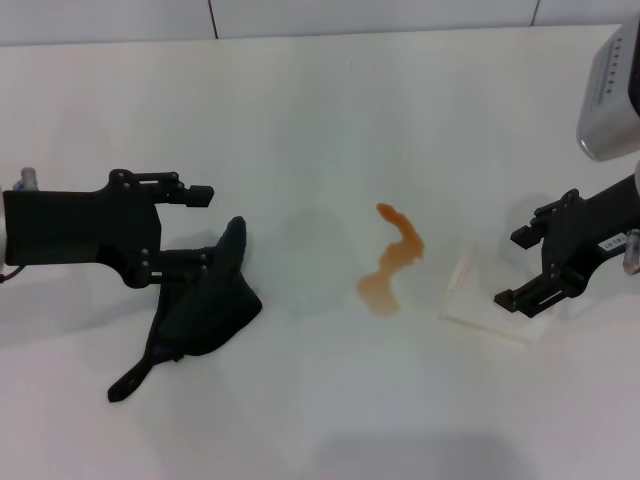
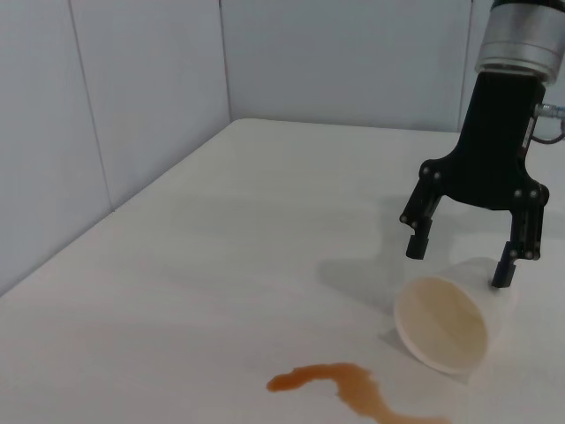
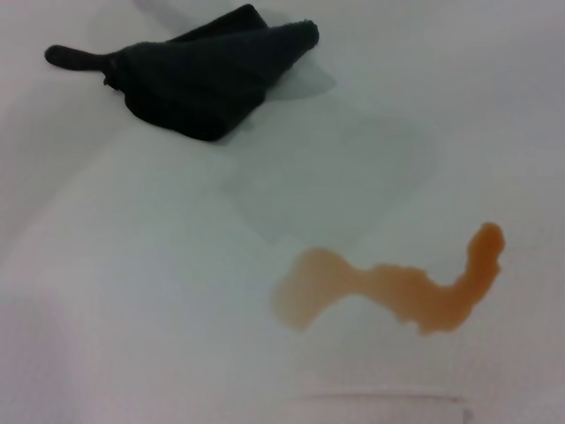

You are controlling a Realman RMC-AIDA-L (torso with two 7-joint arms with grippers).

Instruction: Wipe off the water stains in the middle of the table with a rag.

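Observation:
The water stains [image 1: 392,262] are an orange-brown S-shaped smear in the middle of the white table [image 1: 320,110]; they also show in the left wrist view [image 2: 344,384] and the right wrist view [image 3: 388,287]. The dark rag [image 1: 210,300] lies on the table left of the smear, its pointed corner up and a thin strip trailing toward me; it also shows in the right wrist view [image 3: 212,75]. My left gripper [image 1: 205,228] is open, its lower finger well above the rag. My right gripper [image 1: 512,268] is open.
A translucent cup [image 1: 480,295] lies on its side right of the smear, its mouth toward the smear [image 2: 441,322]. My right gripper [image 2: 459,261] hangs just over it. Grey wall panels [image 2: 132,88] border the table's far edge.

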